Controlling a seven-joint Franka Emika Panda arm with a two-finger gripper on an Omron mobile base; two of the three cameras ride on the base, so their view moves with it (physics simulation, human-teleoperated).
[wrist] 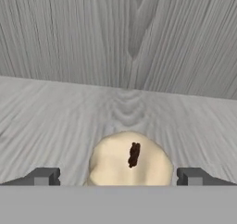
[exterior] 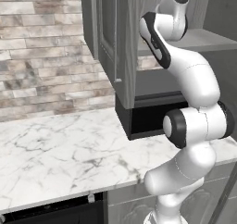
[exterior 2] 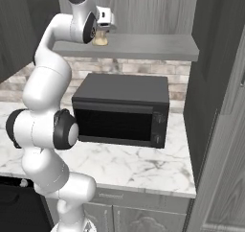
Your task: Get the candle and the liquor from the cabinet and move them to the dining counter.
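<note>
The candle (wrist: 131, 160), squat and tan-yellow with a dark wick, stands on the cabinet's lower shelf (wrist: 55, 121). My gripper (wrist: 119, 177) is open and straddles it, one fingertip (wrist: 44, 177) on each side with small gaps. From the right base view the candle (exterior 2: 100, 40) sits on the shelf (exterior 2: 153, 47) directly under my gripper (exterior 2: 102, 33), which reaches into the grey wood-grain cabinet (exterior 2: 143, 5). The liquor and the dining counter are out of view.
A black microwave (exterior 2: 122, 109) stands under the shelf on the marble worktop (exterior 2: 139, 166), backed by a brick wall (exterior: 41, 56). The open cabinet door (exterior: 109, 38) hangs left of my arm, and another grey door (exterior 2: 222, 130) stands at the right.
</note>
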